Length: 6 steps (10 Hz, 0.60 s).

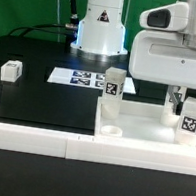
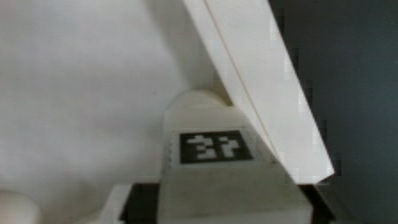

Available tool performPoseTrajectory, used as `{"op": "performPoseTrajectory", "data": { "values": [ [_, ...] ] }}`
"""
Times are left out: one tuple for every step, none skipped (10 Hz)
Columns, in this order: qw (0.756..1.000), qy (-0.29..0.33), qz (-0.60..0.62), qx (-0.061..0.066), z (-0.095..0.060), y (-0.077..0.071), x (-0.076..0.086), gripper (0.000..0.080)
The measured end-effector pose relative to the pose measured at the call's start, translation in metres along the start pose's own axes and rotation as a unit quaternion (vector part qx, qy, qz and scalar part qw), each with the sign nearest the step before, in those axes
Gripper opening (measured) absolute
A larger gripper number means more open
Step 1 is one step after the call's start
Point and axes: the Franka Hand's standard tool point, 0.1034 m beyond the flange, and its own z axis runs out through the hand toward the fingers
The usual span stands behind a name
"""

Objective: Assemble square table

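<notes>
— On the black table (image 1: 45, 104), toward the exterior view's right, lies the tabletop slab (image 1: 147, 128). It is flat, and a round socket (image 1: 111, 131) shows at its near corner on that view's left.

— And the legs?

— Four show. The gripped leg (image 1: 191, 116) stands upright over the slab's end at the exterior view's right, with its tag facing the camera. The standing leg (image 1: 113, 85) is upright at the slab's far corner on the view's left, tag also forward. I cannot tell whether it rests on the slab or just behind it. The loose leg (image 1: 11, 71) sits on the table well apart from the slab, at the view's left.

— What about the gripper?

— The gripper (image 2: 217, 205) is narrowed onto the gripped leg. In the wrist view its dark fingers (image 2: 135, 205) sit against both sides of the block with no gap showing. The tag is just beyond the fingertips. I cannot tell whether the leg's foot touches the slab or sits in a socket.

— And around them?

— The marker board (image 1: 86, 79) lies flat beyond the slab, in front of the robot base (image 1: 101, 26). A low white border wall (image 1: 40, 133) runs along the table's near edge, just in front of the slab, and turns a corner at the exterior view's left.
</notes>
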Motion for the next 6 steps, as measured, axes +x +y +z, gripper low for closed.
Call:
{"op": "performPoseTrajectory", "data": {
  "values": [
    [0.996,-0.002,0.090,0.002,-0.0002,0.0005,0.0008,0.0291],
    [0.985,-0.008,0.173,0.004,0.0002,0.0006,0.0005,0.0291],
    [0.971,-0.013,0.240,0.006,0.0003,0.0009,0.0011,0.0291],
    [0.945,-0.021,0.327,0.011,0.0007,0.0006,0.0009,0.0291],
    [0.915,-0.030,0.403,0.016,0.0008,0.0004,0.0012,0.0291],
    [0.884,-0.031,0.467,0.019,0.0009,-0.0005,0.0009,0.0292]
  ]
}}
